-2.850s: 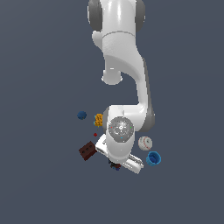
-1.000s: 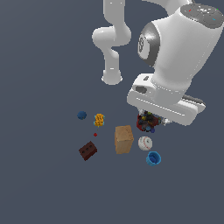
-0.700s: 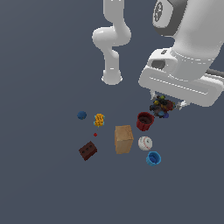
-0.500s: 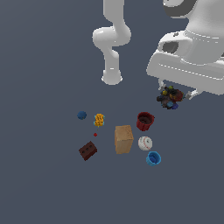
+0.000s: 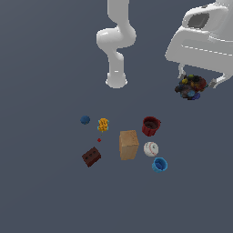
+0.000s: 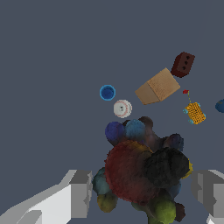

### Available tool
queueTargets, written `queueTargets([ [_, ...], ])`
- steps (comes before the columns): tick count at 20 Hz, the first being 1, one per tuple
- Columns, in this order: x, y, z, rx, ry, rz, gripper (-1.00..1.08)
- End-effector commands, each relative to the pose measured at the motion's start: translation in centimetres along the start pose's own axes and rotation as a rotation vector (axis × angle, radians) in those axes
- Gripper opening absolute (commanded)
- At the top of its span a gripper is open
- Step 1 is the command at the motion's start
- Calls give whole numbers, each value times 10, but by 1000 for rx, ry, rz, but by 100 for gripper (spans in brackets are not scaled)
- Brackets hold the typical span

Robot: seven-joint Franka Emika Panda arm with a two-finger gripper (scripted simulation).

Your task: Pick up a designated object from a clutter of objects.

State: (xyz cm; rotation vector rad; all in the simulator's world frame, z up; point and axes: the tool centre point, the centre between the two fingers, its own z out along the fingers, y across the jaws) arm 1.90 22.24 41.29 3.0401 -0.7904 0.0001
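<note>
The designated object (image 5: 191, 87) is a dark lumpy cluster with red, yellow, green and blue specks. It hangs high above the floor at the exterior view's right, and my gripper (image 5: 197, 81) is shut on it. The wrist view shows the same object (image 6: 144, 170) filling the space between my two grey fingers (image 6: 81, 194). Far below lies the clutter of objects: a tan box (image 5: 129, 144), red cup (image 5: 150, 126), white baseball (image 5: 151, 149), blue cup (image 5: 159, 164), dark red brick (image 5: 91, 156), blue ball (image 5: 85, 119) and yellow lump (image 5: 103, 124).
My arm's white base (image 5: 116, 82) stands behind the clutter. A tiny red speck (image 5: 98, 140) lies between the yellow lump and the brick. In the wrist view the box (image 6: 158, 86), baseball (image 6: 122, 108), blue cup (image 6: 107, 92) and brick (image 6: 183, 64) show beyond the held object.
My gripper has risen from the clutter, carrying the dark lumpy object up and toward the exterior view's right. The other items have stayed where they were.
</note>
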Motion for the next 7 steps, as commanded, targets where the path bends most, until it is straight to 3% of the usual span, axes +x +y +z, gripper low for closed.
queueTargets([
  [1,-2,-1,-4,0,0,1,-100],
  [7,0,-1,-2,0,0,1,-100],
])
